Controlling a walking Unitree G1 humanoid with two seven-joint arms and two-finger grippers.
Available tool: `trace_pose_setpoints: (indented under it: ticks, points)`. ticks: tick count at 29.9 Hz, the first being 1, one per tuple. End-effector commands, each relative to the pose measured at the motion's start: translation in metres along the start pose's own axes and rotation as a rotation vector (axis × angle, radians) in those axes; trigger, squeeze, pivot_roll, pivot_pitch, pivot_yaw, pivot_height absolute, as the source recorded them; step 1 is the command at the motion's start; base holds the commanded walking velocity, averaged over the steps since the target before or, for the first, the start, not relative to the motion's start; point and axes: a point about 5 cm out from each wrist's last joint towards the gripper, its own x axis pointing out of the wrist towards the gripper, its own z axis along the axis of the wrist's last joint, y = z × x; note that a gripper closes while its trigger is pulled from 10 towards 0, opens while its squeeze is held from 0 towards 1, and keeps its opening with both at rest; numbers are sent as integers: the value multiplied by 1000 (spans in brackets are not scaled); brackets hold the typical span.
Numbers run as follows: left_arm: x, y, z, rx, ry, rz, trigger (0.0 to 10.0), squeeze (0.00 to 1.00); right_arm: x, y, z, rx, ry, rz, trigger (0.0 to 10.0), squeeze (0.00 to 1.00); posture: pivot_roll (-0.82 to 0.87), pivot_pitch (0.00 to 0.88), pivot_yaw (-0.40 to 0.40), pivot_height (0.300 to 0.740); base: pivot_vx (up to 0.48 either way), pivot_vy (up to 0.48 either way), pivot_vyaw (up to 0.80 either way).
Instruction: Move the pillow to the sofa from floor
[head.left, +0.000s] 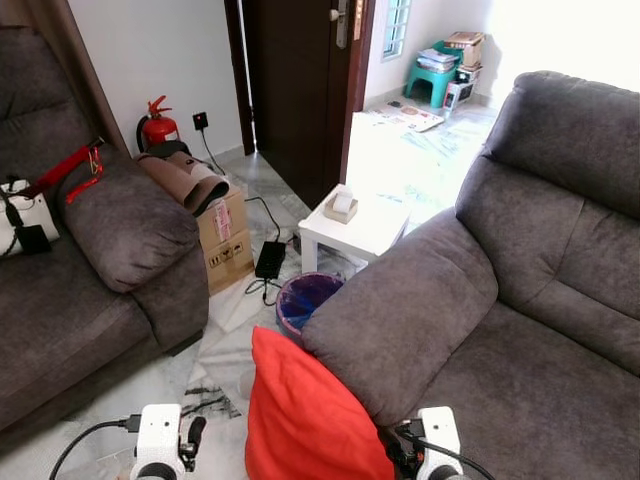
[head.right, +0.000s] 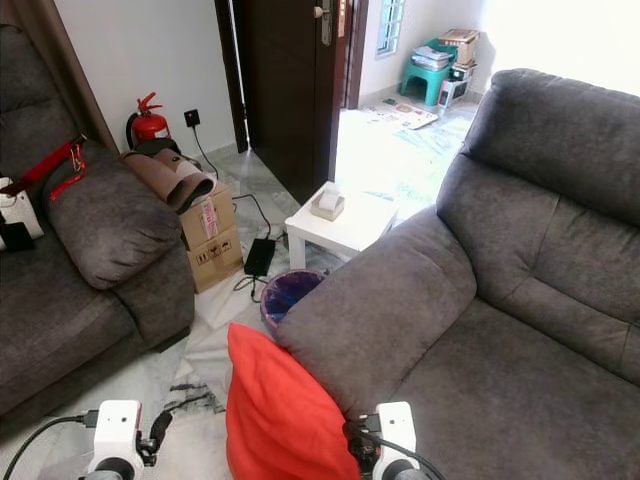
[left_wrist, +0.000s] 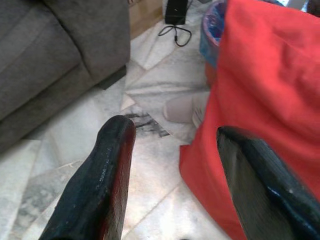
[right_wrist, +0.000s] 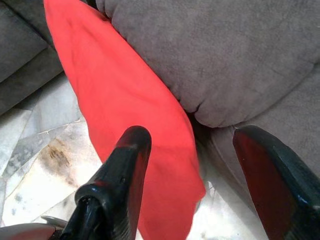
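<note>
A red pillow (head.left: 308, 420) stands on edge on the marble floor, leaning against the armrest (head.left: 400, 310) of the grey sofa (head.left: 540, 300) on my right. My left gripper (left_wrist: 172, 132) is open, low over the floor just left of the pillow (left_wrist: 270, 95); one finger overlaps the pillow's edge in the left wrist view. My right gripper (right_wrist: 192, 132) is open too, hovering where the pillow (right_wrist: 125, 110) meets the armrest (right_wrist: 225, 55). Neither gripper holds anything.
A second grey sofa (head.left: 100, 240) stands on the left. Beyond the pillow are a blue bin (head.left: 305, 298), a small white table (head.left: 355, 228), a cardboard box (head.left: 226, 240), a power adapter with cables (head.left: 270, 259), a fire extinguisher (head.left: 155, 126) and a dark door (head.left: 295, 80).
</note>
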Motion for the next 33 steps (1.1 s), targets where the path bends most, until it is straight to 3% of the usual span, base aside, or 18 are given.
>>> trace_pose_setpoints:
  ticks: [1,6,13,24,28,33]
  points:
    - [0,-1,-2,-11,18,-5,10000,0,1,0,5,1,-19,-3,10000,0,102,94,4,706,0,0,0]
    - [-1,-2,-3,-10,18,-15,10000,0,3,1,5,-6,12,-10,10000,0,102,99,5,698,0,0,0]
    - [2,-6,-1,-14,20,-24,10000,0,5,0,13,71,-35,-29,10000,0,109,106,10,689,0,0,0]
    - [4,-7,1,-15,25,-27,10000,0,9,5,15,18,17,0,10000,0,112,113,8,689,0,0,0]
    - [-5,-4,-21,18,145,-12,10000,0,10,5,19,18,-21,7,10000,0,105,118,7,671,0,0,0]
    - [-10,-3,-30,24,192,-10,10000,0,11,6,24,17,-34,11,10000,0,107,119,4,671,0,0,0]
